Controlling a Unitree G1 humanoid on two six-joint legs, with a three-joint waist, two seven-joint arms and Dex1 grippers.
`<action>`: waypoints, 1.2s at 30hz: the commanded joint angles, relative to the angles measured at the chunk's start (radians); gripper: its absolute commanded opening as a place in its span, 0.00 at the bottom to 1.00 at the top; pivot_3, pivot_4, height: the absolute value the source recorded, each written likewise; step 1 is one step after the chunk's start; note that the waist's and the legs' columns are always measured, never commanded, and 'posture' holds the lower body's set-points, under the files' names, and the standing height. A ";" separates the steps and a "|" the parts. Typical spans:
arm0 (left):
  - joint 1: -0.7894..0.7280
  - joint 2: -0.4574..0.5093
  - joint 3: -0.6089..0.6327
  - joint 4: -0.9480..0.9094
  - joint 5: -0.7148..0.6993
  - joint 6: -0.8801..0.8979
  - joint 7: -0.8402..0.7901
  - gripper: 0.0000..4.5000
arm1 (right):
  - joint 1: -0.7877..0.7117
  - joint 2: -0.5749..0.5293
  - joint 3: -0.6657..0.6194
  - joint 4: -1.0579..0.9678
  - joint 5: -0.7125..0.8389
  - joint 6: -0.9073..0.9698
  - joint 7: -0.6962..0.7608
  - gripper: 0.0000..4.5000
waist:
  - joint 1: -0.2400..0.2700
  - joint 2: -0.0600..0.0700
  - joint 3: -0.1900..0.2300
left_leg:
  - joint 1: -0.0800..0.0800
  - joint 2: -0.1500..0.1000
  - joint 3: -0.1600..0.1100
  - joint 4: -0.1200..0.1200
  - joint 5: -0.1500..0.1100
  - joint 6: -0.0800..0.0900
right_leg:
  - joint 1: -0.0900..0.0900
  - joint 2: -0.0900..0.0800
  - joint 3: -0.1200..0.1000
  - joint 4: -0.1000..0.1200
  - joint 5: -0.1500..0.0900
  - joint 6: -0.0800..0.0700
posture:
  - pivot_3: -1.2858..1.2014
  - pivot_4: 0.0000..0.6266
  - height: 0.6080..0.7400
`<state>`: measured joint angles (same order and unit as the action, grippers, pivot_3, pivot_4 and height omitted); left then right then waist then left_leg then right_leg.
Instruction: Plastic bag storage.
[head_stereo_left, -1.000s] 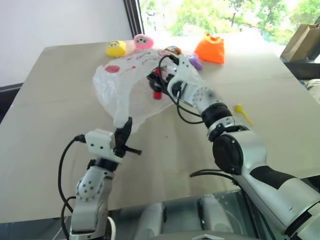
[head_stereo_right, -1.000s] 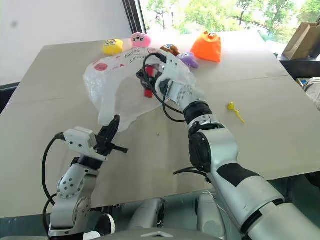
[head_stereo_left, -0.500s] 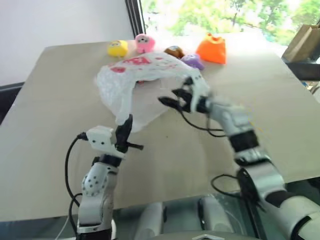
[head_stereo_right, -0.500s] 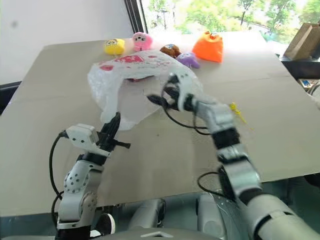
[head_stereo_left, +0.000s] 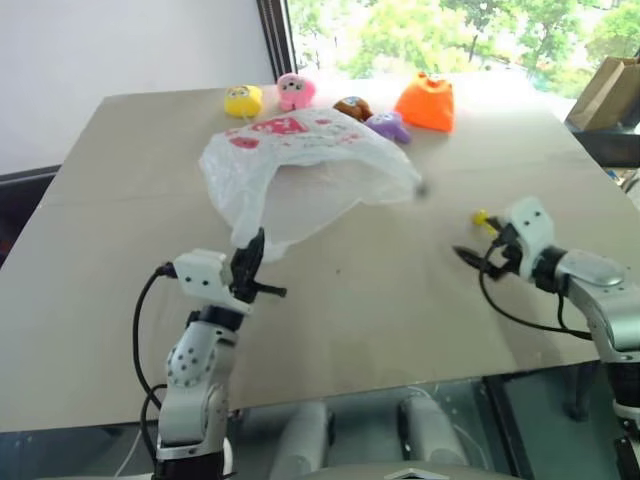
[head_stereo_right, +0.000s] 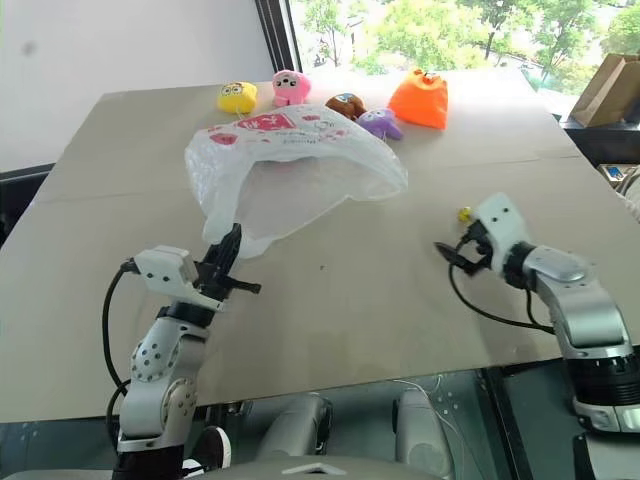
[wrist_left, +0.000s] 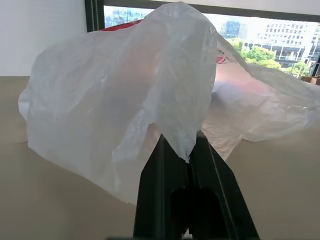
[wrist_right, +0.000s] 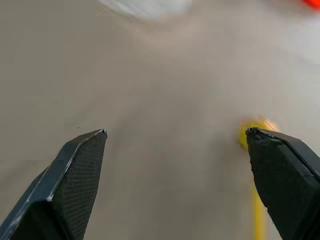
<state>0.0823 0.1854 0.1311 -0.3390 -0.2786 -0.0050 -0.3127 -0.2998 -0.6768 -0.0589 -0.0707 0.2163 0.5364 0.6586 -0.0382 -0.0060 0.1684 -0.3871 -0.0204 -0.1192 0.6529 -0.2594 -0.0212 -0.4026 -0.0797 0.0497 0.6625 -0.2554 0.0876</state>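
Left gripper (wrist_left: 189, 150) pinches the crinkly translucent plastic bag (head_stereo_left: 300, 175).

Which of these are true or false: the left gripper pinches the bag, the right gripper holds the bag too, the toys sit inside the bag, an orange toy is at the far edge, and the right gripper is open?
1. The left gripper pinches the bag. True.
2. The right gripper holds the bag too. False: it is empty and well away from the bag, near a small yellow thing on the table.
3. The toys sit inside the bag. False: the yellow toy, pink toy and purple toy sit on the table beyond it.
4. An orange toy is at the table's far edge. True.
5. The right gripper is open. True.
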 joint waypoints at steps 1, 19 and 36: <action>-0.009 0.008 -0.017 -0.007 0.002 -0.017 -0.019 0.00 | -0.051 0.008 -0.034 0.126 -0.015 -0.004 -0.036 1.00 | -0.002 0.000 0.000 | 0.002 0.000 0.000 0.000 0.000 0.000 | 0.002 0.000 0.000 0.000 0.000 0.000 | 0.52 0.24 1.00; 0.007 0.013 -0.013 -0.019 0.009 -0.024 0.001 0.00 | -0.157 0.014 0.065 0.253 0.001 0.170 0.061 0.01 | -0.002 -0.009 -0.005 | 0.008 0.001 0.001 -0.001 0.000 0.000 | 0.009 0.000 0.001 -0.003 0.000 0.000 | 0.52 0.24 1.00; -0.001 -0.018 -0.054 0.001 0.036 -0.059 -0.001 0.00 | -0.557 0.408 0.260 0.387 0.017 0.182 0.042 0.01 | -0.004 -0.003 -0.001 | 0.007 0.006 0.001 -0.003 0.000 0.000 | 0.005 0.006 0.002 -0.003 0.000 -0.001 | 0.52 0.24 1.00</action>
<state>0.0838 0.1661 0.0705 -0.3185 -0.2504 -0.0369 -0.3195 -0.8094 -0.2819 0.2075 0.2647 0.2608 0.7572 0.7387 -0.0422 -0.0092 0.1677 -0.3807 -0.0145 -0.1182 0.6499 -0.2597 -0.0216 -0.3977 -0.0738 0.0514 0.6602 -0.2553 0.0868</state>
